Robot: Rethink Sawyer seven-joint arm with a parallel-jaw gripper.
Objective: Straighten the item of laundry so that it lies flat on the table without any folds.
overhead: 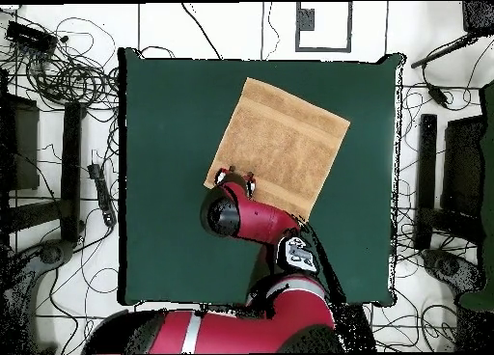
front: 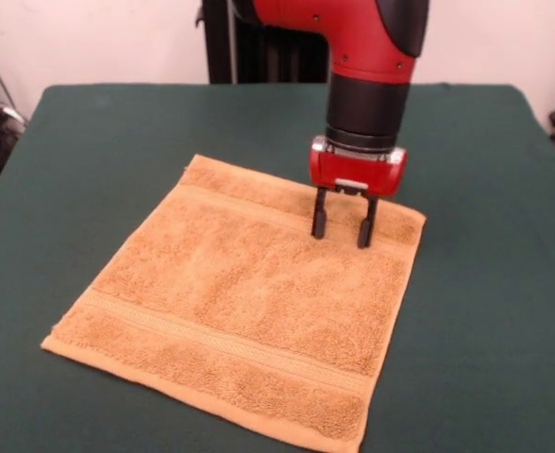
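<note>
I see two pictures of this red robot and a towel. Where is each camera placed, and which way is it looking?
Front view: across the table, facing the robot; shows the towel lying flat, the arm's lower part coming down, and the open gripper at the towel's far corner.
Overhead view: above, looking straight down; shows the table, towel, gripper and the arm reaching in from the bottom, its base out of view.
Shared: table, towel, gripper, arm.

Towel [front: 249, 302] was seen as rough looped terry cloth with smoother woven bands; table [front: 485, 311] was covered in matt felt-like fabric; arm shell [front: 353, 38] was glossy plastic.
</note>
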